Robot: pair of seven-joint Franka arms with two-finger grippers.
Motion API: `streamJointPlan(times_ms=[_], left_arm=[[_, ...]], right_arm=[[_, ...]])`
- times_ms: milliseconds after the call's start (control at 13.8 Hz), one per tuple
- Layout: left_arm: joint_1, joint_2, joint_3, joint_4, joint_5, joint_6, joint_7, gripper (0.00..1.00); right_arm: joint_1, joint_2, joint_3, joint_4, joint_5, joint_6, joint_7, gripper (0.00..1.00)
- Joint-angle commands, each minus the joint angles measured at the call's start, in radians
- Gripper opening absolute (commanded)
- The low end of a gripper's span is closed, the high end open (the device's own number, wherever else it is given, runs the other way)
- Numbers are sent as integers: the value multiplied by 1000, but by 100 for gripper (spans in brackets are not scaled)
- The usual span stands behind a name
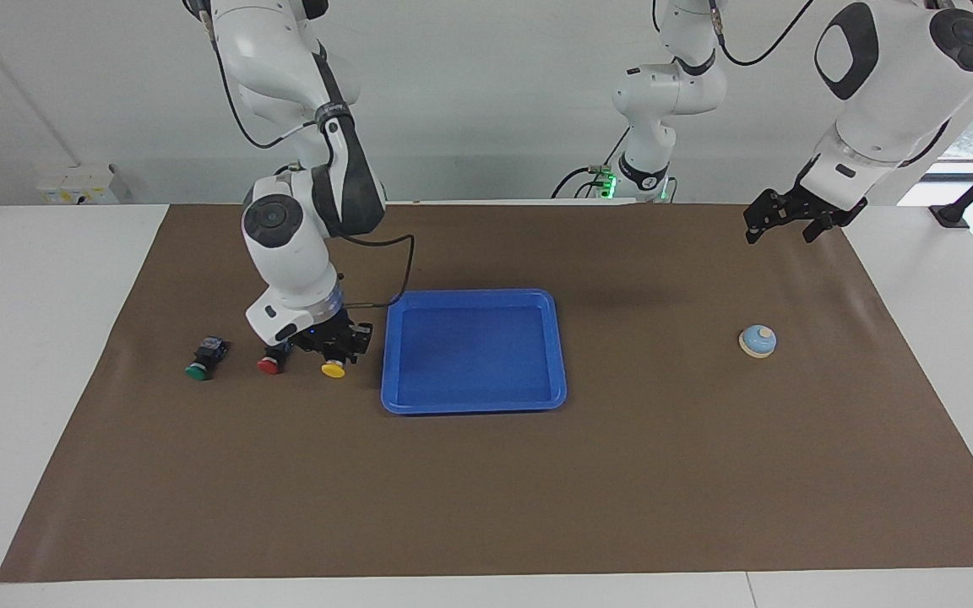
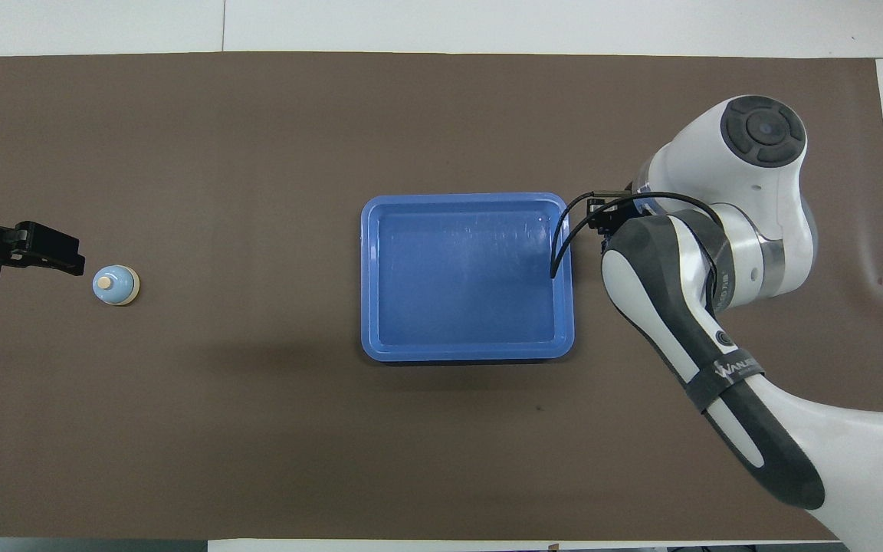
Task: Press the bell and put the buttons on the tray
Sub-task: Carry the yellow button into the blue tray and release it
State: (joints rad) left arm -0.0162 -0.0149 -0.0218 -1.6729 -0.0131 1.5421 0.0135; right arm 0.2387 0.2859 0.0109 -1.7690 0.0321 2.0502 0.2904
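Brown matting covers the table (image 1: 486, 507). Seen from the facing camera, the right gripper (image 1: 336, 348) clamps the yellow button (image 1: 334, 368) at the blue tray's (image 1: 472, 404) nine o'clock. Red button (image 1: 269, 365) and green button (image 1: 198, 369) lie further that way. At three o'clock sits the bell (image 1: 758, 340), the left gripper (image 1: 778, 222), fingers apart, waiting above at two o'clock.

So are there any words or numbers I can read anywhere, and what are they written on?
"WANLE...": white letters on the black band of the right arm in the overhead view; the last letters are too blurred to read.
The same band in the facing view: lettering too small to read.
No words or numbers show on the flat bright blue plastic tray, the small light blue dome bell or the brown table mat.
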Motion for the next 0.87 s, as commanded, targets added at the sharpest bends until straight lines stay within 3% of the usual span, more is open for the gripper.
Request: streamJointPlan(times_ms=[0,218,435,798], left_arm=[[1,-5,0,4,5,3,-9,100],[1,-5,0,4,5,3,-9,100],[1,-5,0,4,5,3,-9,100],[1,-5,0,4,5,3,-9,100]], right_arm=[[80,48,1,56,19,-10,67,0],[139,70,1,34,17,42,141,0],[149,68,1,-67,17,158,142,0],[183,70,1,-145,15,258,168,0]])
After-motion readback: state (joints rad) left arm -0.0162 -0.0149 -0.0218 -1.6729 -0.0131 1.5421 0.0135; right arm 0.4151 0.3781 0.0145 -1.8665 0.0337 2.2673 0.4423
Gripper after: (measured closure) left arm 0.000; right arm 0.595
